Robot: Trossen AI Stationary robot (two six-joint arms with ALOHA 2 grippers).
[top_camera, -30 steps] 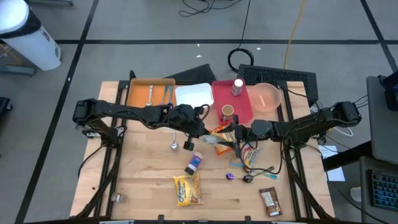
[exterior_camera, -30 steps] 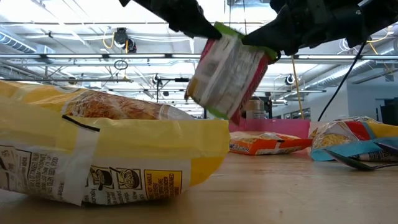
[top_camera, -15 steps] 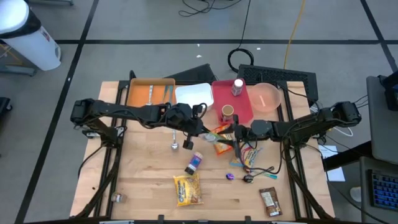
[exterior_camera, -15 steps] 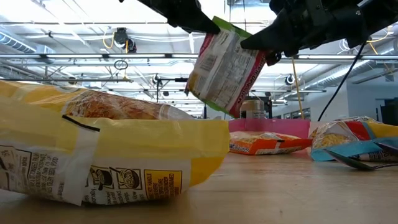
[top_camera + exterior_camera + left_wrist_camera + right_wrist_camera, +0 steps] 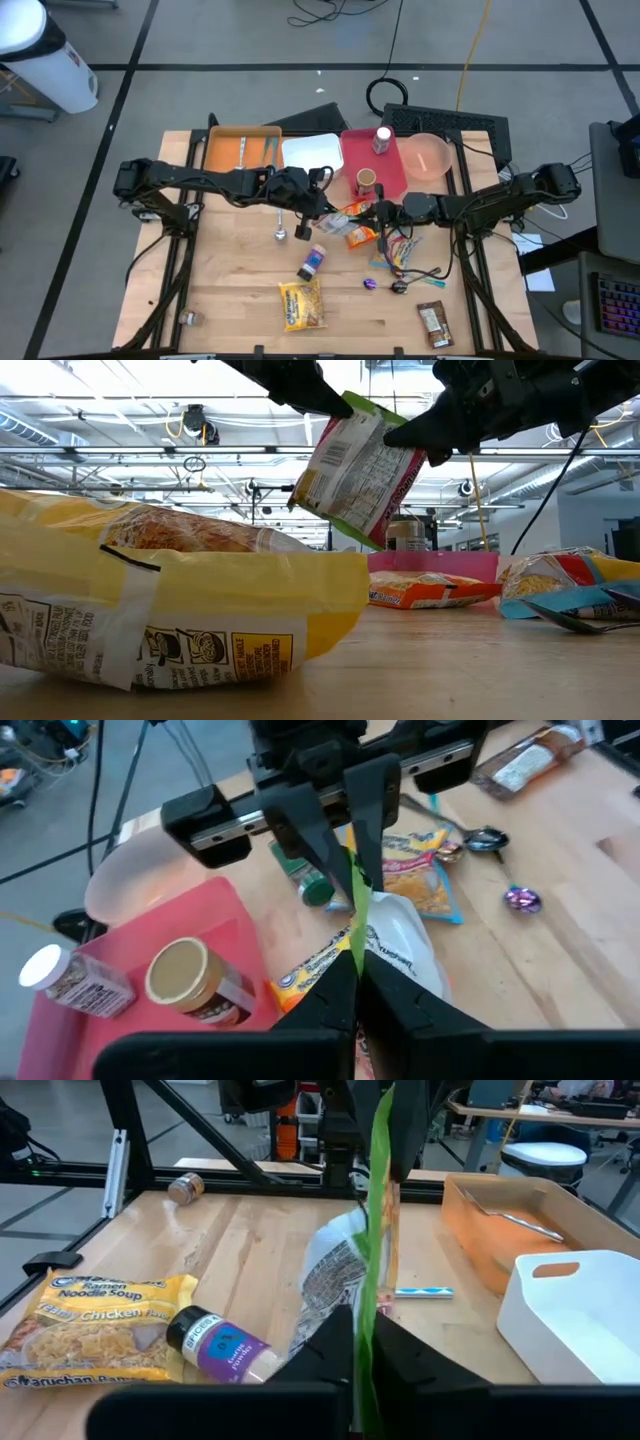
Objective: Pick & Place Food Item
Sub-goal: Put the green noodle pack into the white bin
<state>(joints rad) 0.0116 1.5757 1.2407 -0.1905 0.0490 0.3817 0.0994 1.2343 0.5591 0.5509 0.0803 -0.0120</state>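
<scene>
The snack packet [image 5: 355, 475] hangs in the air over the middle of the counter [image 5: 230, 300], between the two arms. Its green top edge [image 5: 378, 1210] is pinched at both ends. The left gripper [image 5: 300, 385] has its jaws closed on one end, and the right gripper [image 5: 425, 435] has its jaws closed on the other end (so both arms hold it at once). The packet's long side runs from one gripper to the other, and the bag hangs down under them. Both arms are just as near, since both touch it. I think the next move is one arm letting go so the other can carry it off.

A second ago the right jaws were still wide apart beside the packet; now they have shut on it. The packet has also tipped a little more to the side. A red tray [image 5: 385, 170] sits just behind, with a jar [image 5: 185, 975] on it.
</scene>
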